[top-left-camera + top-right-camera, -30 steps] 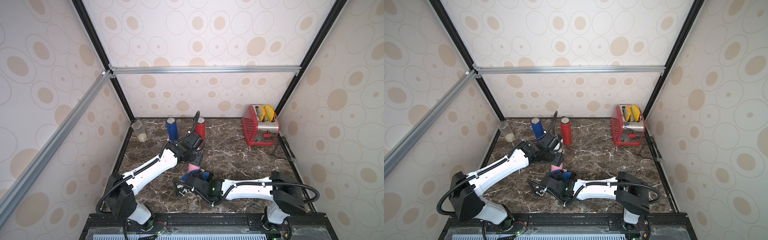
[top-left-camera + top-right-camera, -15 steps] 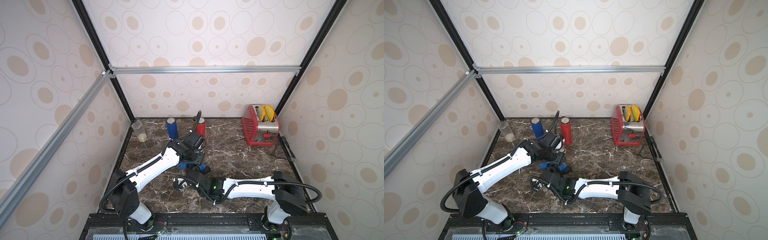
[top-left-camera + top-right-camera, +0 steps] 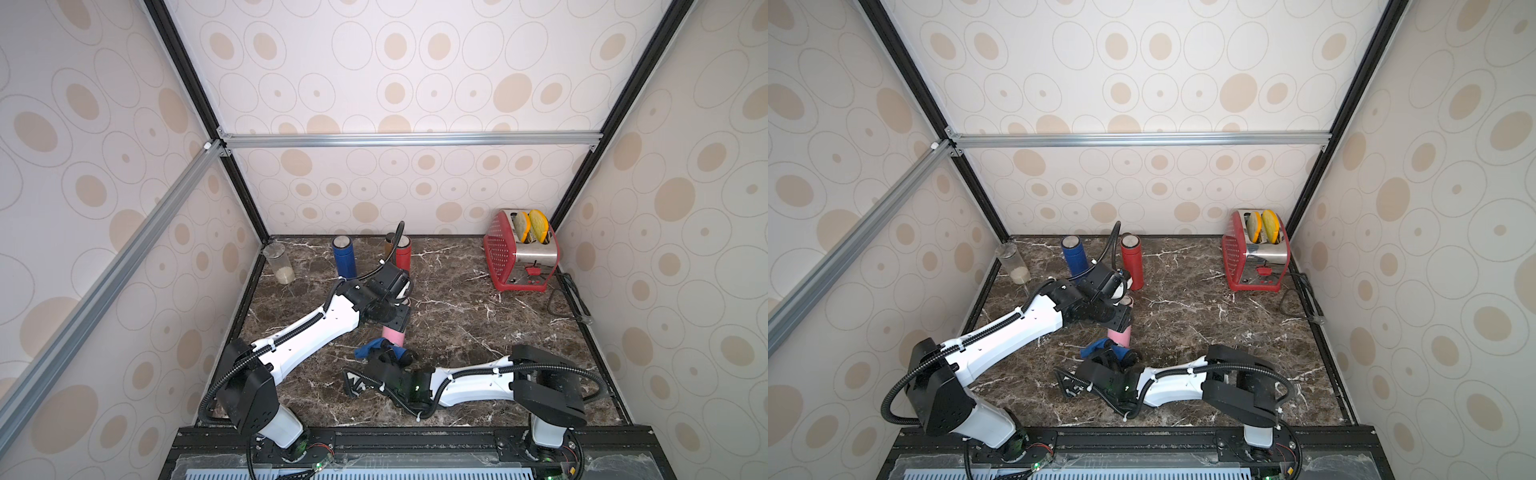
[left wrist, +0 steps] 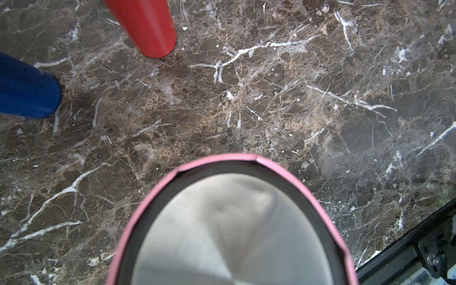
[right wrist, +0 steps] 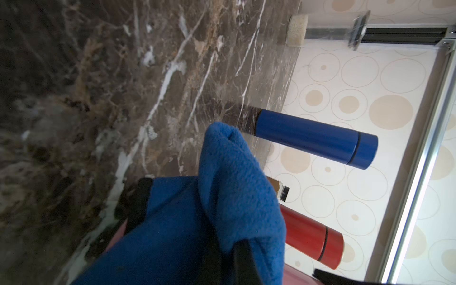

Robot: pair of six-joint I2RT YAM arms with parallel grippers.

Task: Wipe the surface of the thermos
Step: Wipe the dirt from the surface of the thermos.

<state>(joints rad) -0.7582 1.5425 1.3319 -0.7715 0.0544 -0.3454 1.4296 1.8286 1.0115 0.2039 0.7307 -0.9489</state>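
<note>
Between the jaws of my left gripper, clamped tight, the pink thermos stands upright mid-table; my right gripper pinches the blue cloth against its lower side. Brown marble tabletop, spotted walls. Cloth sits lower than half a second ago

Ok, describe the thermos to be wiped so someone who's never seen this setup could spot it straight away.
Look at the dark marble table with a red toaster in its far right corner. Near the middle, in front of the blue thermos and red thermos standing by the back wall, is the pink thermos. It is the only pink one, with a blue cloth at its foot.
</note>
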